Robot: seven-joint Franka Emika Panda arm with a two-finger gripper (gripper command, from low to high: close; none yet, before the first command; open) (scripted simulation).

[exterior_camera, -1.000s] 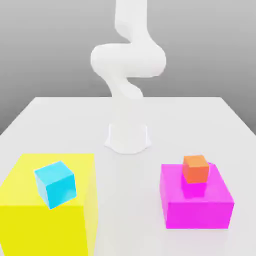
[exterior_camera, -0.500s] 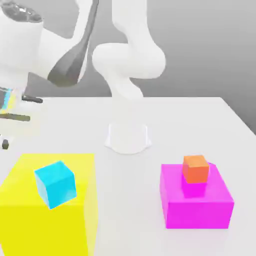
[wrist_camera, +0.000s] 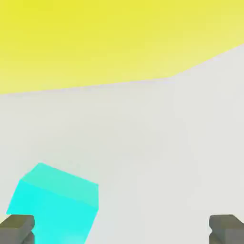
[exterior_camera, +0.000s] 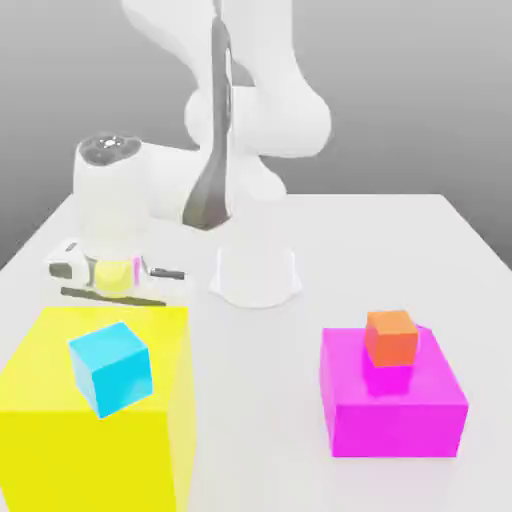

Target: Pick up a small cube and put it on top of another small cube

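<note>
From where I'm watching, my arm (exterior_camera: pixel 258 120) stands at the far part of the pale desk (exterior_camera: pixel 260 400), and its hand (exterior_camera: pixel 112 215) is over at the exterior view's left, beyond the big yellow block (exterior_camera: pixel 95 460). The fingers (wrist_camera: pixel 228 229) are wide apart with nothing between them that I'd call gripped. The cyan cube (exterior_camera: pixel 112 370) sits tilted in the exterior view, against the yellow block's top and front edge; I can't tell whether the two touch. My hand view has the cube's cyan faces too, partly behind one of the fingers, with the yellow surface apart from them and a pale stretch between. Over at the exterior view's right, I have the smaller orange cube (exterior_camera: pixel 391 340) upright on top of the low magenta block (exterior_camera: pixel 395 425), well apart from the cyan one, which is not stacked on it.
</note>
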